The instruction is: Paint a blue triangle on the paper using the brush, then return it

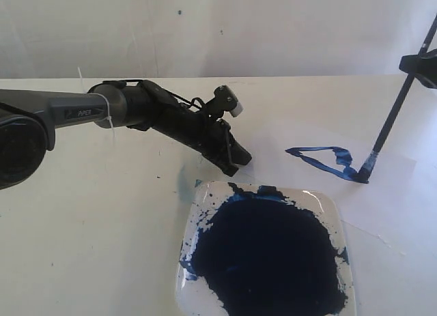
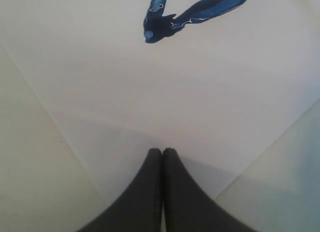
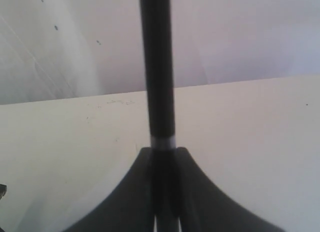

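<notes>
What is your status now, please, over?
Left gripper shut, over the paper. Right gripper shut on the brush, tip at a corner of the blue triangle. Paint dish close by, nothing blocks the brush.

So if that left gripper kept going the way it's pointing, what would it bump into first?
The paper. The left gripper, shut, angles down at the sheet and looks to be touching it or nearly so. The blue triangle lies further along that line, though depth is hard to judge here.
</notes>
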Robot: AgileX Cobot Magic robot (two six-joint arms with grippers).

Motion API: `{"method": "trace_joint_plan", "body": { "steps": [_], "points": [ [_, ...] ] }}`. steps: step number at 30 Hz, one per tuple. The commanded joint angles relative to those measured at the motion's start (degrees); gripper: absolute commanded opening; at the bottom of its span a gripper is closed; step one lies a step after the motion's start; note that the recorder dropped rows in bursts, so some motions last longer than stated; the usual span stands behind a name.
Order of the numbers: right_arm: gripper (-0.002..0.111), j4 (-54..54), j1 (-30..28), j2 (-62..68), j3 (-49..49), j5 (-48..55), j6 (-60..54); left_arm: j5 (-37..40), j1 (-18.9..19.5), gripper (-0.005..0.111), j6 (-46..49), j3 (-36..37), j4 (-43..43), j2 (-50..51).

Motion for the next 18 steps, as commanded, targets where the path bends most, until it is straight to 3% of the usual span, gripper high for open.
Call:
{"method": "trace_joint_plan", "body": {
  "steps": [1, 18],
  "points": [
    [0.0, 3.6, -0.1, 0.1, -0.1, -0.8, -4.2, 1.5, -0.2, 0.0, 0.4, -0.2, -0.4, -0.2],
    [0.0, 10.6, -0.1, 5.0, -0.1, -6.5, -9.8, 1.5, -0.2, 0.0, 0.4, -0.2, -0.4, -0.2]
  ]
}}
